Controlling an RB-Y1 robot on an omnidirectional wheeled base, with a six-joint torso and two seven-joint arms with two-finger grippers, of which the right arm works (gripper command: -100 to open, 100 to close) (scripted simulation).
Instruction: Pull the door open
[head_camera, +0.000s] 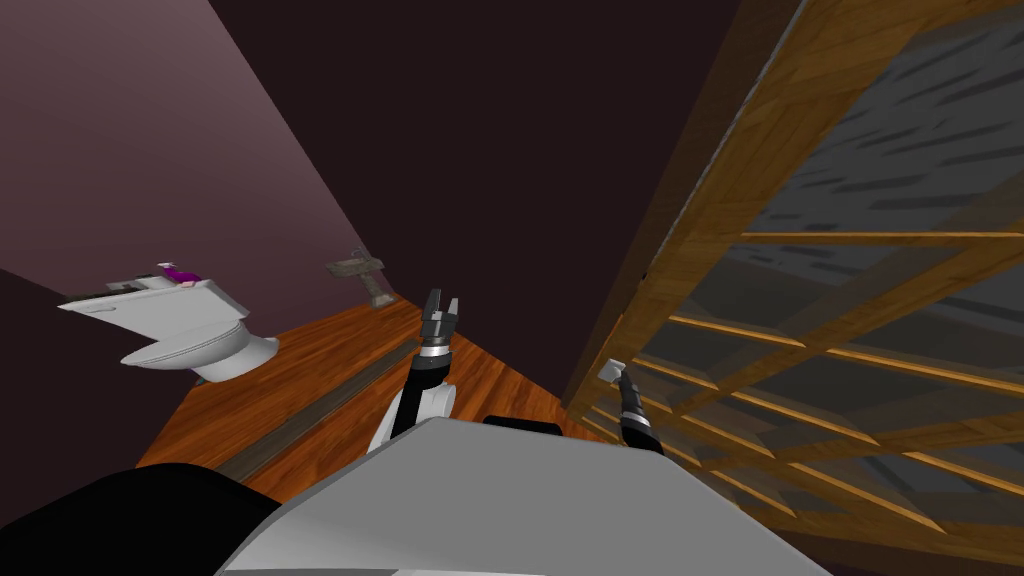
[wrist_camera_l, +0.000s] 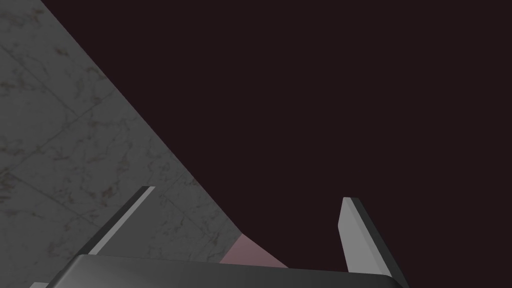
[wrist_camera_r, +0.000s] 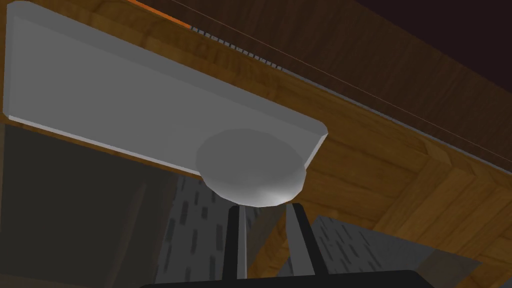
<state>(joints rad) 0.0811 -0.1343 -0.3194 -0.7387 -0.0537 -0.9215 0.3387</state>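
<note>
The right hand (wrist_camera_r: 267, 207) has its two fingers (wrist_camera_r: 241, 235) drawn close together, only a narrow slot between them. Their tips end right at the lower rim of a round grey knob (wrist_camera_r: 252, 167); I cannot tell whether they pinch it. The knob sits at one end of a long pale grey plate (wrist_camera_r: 125, 95) mounted on the wooden door (wrist_camera_r: 375, 165), next to a dim grey pane.

In the head view this hand (head_camera: 622, 382) sits right of centre, low in the frame, touching the plate on the door's near stile. The door fills the right side, a wooden lattice over grey panes.

The left hand (head_camera: 440, 312) hangs near the centre, fingers spread wide, above the wooden floor (head_camera: 330, 350). A white toilet (head_camera: 190, 335) stands at centre left.
</note>
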